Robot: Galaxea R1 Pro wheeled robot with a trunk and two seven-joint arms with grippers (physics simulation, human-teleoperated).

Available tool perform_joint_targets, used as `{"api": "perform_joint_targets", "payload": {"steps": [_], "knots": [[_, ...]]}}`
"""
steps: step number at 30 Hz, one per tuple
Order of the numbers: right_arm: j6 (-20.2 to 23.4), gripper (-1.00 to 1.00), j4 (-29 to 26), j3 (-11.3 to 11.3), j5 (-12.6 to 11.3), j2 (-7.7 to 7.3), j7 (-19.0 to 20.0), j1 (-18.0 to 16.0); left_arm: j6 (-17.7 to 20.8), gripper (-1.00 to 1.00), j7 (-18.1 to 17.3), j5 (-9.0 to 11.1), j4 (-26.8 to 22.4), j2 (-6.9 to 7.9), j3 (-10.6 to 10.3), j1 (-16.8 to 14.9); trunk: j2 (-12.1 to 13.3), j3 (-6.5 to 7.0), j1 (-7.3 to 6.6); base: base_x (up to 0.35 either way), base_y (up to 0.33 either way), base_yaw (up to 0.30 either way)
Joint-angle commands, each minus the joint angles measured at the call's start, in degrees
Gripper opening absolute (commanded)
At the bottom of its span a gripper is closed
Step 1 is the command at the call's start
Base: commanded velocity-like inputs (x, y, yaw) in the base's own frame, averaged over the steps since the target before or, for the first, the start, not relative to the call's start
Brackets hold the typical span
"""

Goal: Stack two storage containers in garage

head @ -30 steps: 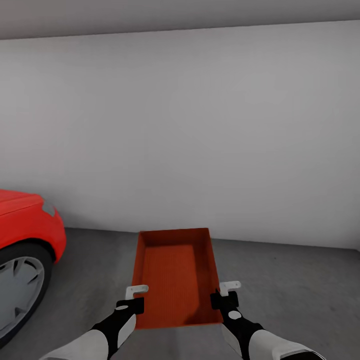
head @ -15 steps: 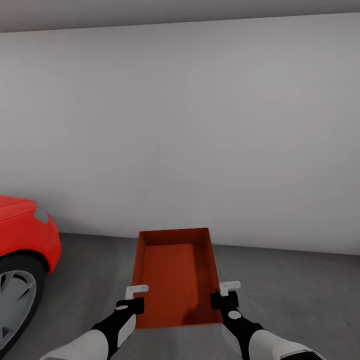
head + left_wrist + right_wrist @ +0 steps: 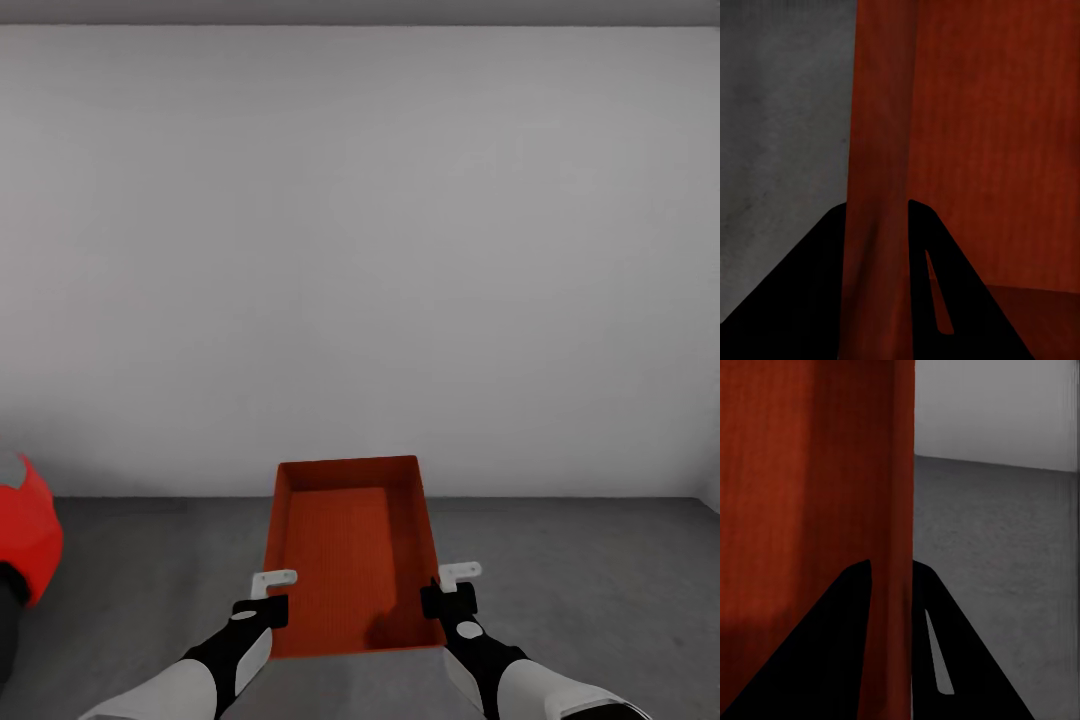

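Note:
I hold one orange-red open-top storage container (image 3: pixel 345 550) level in front of me, above the dark grey garage floor (image 3: pixel 580 570). My left gripper (image 3: pixel 268 590) is shut on its left wall near the near corner. My right gripper (image 3: pixel 452 585) is shut on its right wall. In the left wrist view the left gripper (image 3: pixel 877 210) has its dark fingers on either side of the red wall (image 3: pixel 881 135). The right wrist view shows the right gripper (image 3: pixel 891 564) pinching the other wall (image 3: pixel 892 472) the same way. The bin is empty inside.
A plain white-grey wall (image 3: pixel 360 250) stands straight ahead, meeting the concrete floor just beyond the bin. The nose of a red car (image 3: pixel 25 530) and part of its wheel show at the far left edge. Bare floor lies to the right.
The whole view has swung to the right, so the red car has slid almost out at the left edge. The container and both grippers keep the same hold.

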Motion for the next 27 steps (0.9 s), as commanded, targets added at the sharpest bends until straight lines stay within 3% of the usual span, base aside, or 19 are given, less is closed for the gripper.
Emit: {"api": "perform_joint_targets", "payload": {"steps": [1,11,21,27], "knots": [[-0.2,-1.00,0.2,-0.5,-0.8,-0.06,-0.4,0.0,0.1,-1.00,0.6,-0.6,-0.3,0.35,1.6,0.0,0.0,-0.02,0.05,0.317,0.101,-0.237],[-0.2,-1.00,0.2,-0.5,-0.8,-0.06,-0.4,0.0,0.1,-1.00,0.6,-0.6,-0.3,0.35,1.6,0.0,0.0,-0.02,0.05,0.317,0.101,-0.214],[-0.1,-1.00,0.2,-0.5,-0.8,-0.06,-0.4,0.0,0.1,-1.00,0.6,-0.6,-0.3,0.35,1.6,0.0,0.0,-0.02,0.05,0.311,0.093,-0.023],[-0.1,-1.00,0.2,-0.5,-0.8,-0.06,-0.4,0.0,0.1,-1.00,0.7,-0.6,-0.3,0.35,1.6,0.0,0.0,-0.02,0.05,0.075,0.015,0.000]]}}
